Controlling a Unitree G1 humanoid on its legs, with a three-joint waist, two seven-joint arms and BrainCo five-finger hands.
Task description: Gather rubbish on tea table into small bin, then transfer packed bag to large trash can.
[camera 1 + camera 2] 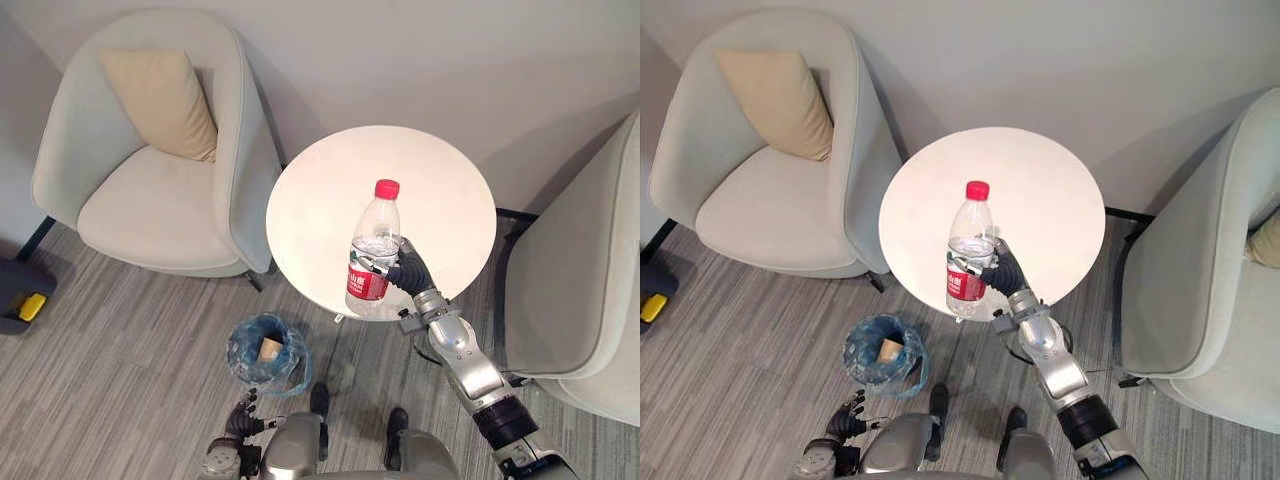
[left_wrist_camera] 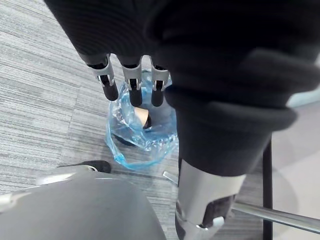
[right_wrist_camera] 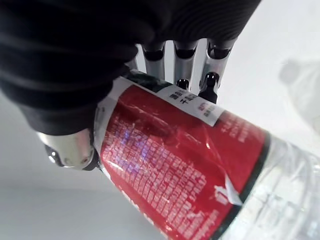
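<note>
A clear plastic bottle (image 1: 374, 250) with a red cap and red label stands upright over the near edge of the round white tea table (image 1: 330, 180). My right hand (image 1: 410, 270) is shut on the bottle at its label, fingers (image 3: 210, 86) curled round the label (image 3: 175, 170). On the floor to the table's left stands the small bin (image 1: 266, 352), lined with a blue bag, with a brown paper cup (image 1: 270, 347) inside. My left hand (image 1: 242, 421) hangs low beside the bin, its fingers (image 2: 132, 85) relaxed and holding nothing above the bin (image 2: 142, 131).
A pale armchair (image 1: 150, 190) with a beige cushion (image 1: 165, 100) stands left of the table. Another pale armchair (image 1: 580, 290) stands at the right. A dark object with a yellow part (image 1: 25, 300) lies at the far left on the grey floor.
</note>
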